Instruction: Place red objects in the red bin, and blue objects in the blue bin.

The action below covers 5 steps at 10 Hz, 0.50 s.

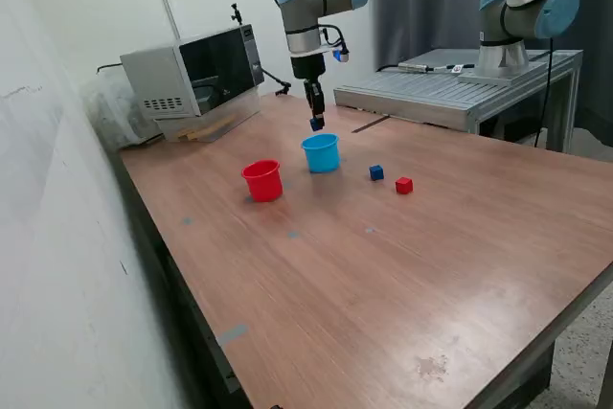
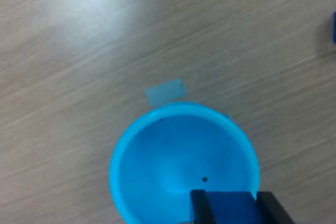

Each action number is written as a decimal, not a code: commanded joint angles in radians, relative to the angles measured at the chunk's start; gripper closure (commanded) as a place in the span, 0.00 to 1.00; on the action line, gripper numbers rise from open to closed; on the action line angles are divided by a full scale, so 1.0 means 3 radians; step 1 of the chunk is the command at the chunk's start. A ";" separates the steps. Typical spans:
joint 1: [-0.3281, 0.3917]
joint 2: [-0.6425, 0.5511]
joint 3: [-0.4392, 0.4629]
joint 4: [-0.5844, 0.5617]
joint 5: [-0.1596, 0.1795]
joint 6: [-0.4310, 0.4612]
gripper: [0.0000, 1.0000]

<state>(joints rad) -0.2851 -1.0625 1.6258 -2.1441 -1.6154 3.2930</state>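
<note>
My gripper [image 1: 315,124] hangs just above the light blue cup [image 1: 321,153], shut on a dark blue cube [image 1: 315,124]. The wrist view looks straight down into that blue bin [image 2: 173,156], and the held cube [image 2: 229,206] sits between my two black fingers [image 2: 198,205] over its rim. The red cup [image 1: 262,181] stands on the table to the exterior view's left of the blue one. Another dark blue cube [image 1: 376,172] and a red cube [image 1: 404,185] lie on the table to the exterior view's right of the cups.
A microwave [image 1: 192,71] sits at the back of the wooden table [image 1: 383,265]. A metal platform [image 1: 450,93] with a second arm's base [image 1: 517,16] stands behind. A pale tape patch [image 2: 165,92] lies beside the blue cup.
</note>
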 commanded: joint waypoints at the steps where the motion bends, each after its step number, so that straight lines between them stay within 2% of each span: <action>1: -0.0006 -0.0002 0.0026 -0.0001 -0.0005 -0.0004 1.00; 2: -0.0006 -0.0002 0.0031 -0.0001 -0.0005 0.0001 0.00; 5: -0.0006 -0.0007 0.0031 -0.0017 -0.0015 -0.0004 0.00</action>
<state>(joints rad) -0.2868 -1.0636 1.6345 -2.1462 -1.6180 3.2922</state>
